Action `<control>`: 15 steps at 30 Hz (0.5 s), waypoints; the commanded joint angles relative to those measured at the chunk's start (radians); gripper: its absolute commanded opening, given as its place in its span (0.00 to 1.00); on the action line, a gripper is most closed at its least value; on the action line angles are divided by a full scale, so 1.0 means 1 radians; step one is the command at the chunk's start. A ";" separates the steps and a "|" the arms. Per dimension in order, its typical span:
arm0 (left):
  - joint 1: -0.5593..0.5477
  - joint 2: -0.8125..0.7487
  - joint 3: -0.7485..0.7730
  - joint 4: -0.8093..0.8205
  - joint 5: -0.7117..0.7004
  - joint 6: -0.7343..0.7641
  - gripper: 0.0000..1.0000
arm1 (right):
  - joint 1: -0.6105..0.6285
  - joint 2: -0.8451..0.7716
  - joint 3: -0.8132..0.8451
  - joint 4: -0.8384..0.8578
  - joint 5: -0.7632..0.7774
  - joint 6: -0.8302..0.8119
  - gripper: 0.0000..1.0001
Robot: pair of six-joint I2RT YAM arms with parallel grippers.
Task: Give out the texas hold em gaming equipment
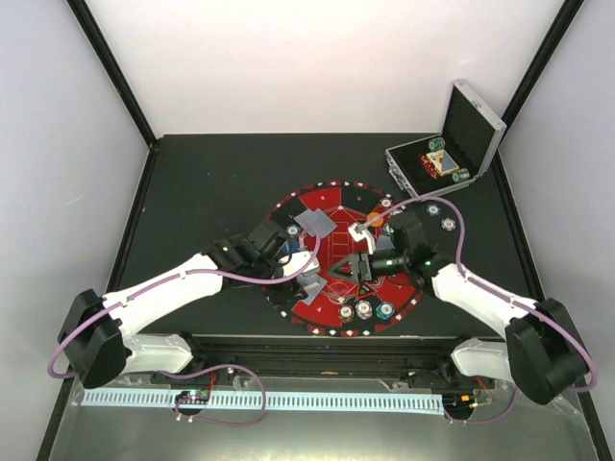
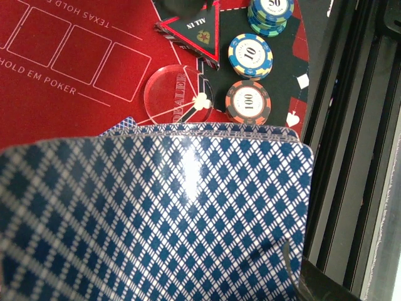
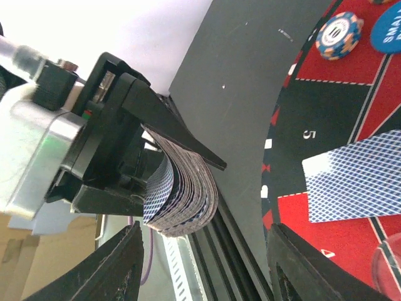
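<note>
Playing cards with blue-and-white diamond backs form a deck that fills the lower part of the left wrist view. The left gripper has its fingers clenched on it. Seen from the right wrist, the deck bows outward between those black fingers, its edges fanned slightly. The right gripper faces it with its fingers released and spread apart. Nothing sits between them, and they are close to the deck but not touching it. Both grippers meet over the middle of the round red-and-black mat, which lies on the black table. Several cards lie face down and flat on the mat, in separate places, apart from the deck. Just beyond the held deck in the left wrist view lies a clear round dealer disc on the red field. The black triangle marker, red-edged and lettered ALL IN, lies past it. Beside these, on the mat's dark edge, three chip stacks stand in a row: one marked 100, one marked 10 and one marked 50. A blue marker disc shows at the corner of the right wrist view. The silver case stands open at the far right of the table, with a few chips inside.
</note>
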 commanded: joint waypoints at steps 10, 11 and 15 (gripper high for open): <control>-0.008 0.000 0.039 -0.011 0.021 0.016 0.40 | 0.135 0.206 0.093 0.264 -0.050 0.085 0.57; -0.008 0.000 0.039 -0.010 0.021 0.016 0.40 | 0.142 0.221 0.101 0.267 -0.048 0.086 0.57; -0.008 -0.002 0.039 -0.010 0.020 0.016 0.40 | 0.158 0.265 0.124 0.264 -0.038 0.079 0.57</control>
